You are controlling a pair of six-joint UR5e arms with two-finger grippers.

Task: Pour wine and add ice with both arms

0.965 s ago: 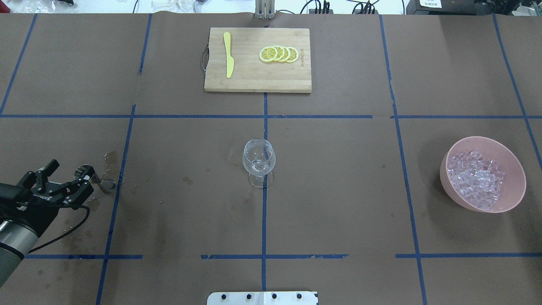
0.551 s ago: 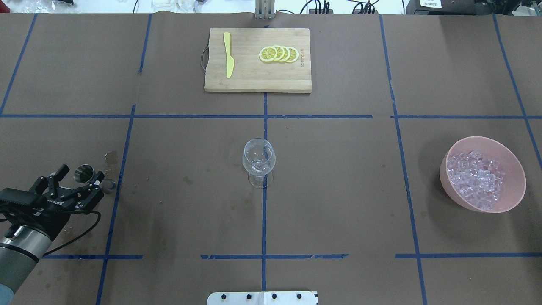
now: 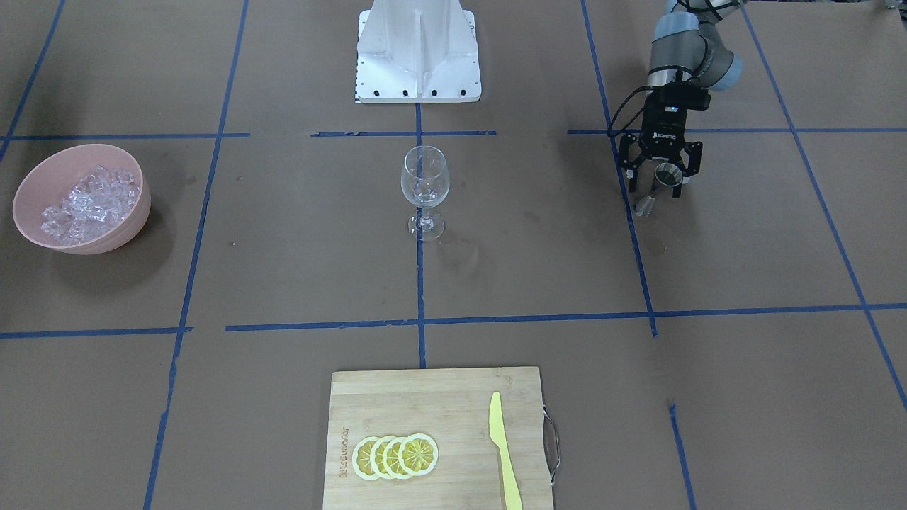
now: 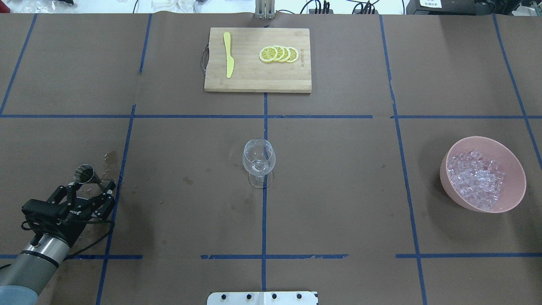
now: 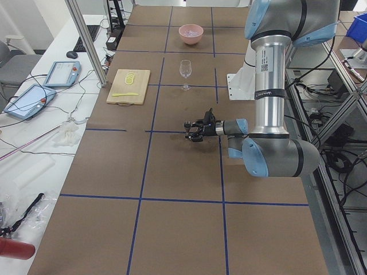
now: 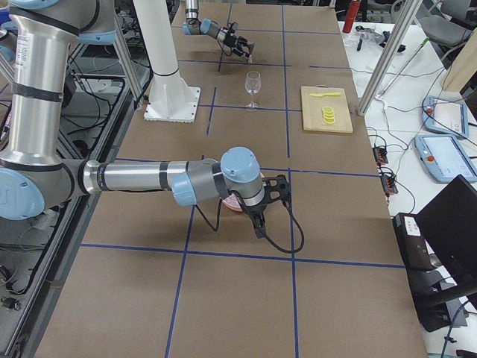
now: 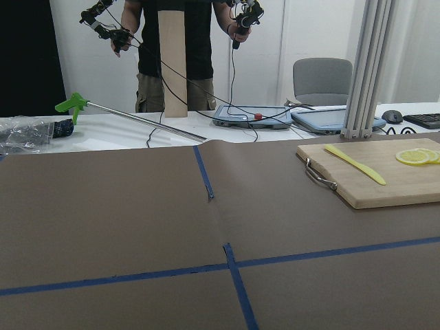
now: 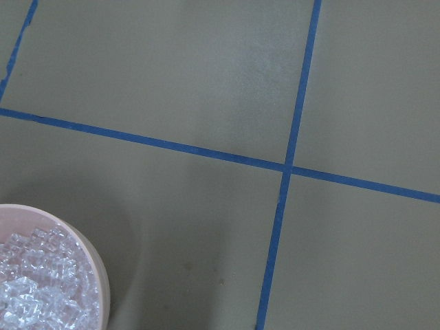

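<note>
Currently left gripper is spread wide, jigger upright just ahead between its fingertips, contact unclear; wine glass sits well apart to its right.

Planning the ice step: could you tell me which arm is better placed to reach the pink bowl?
Right: the right pincer hangs beside the pink bowl of ice; the left pincer is far across the table, open at the jigger.

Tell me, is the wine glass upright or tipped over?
Upright: the glass stands on its foot with the rim on top, as the front view shows.
</note>
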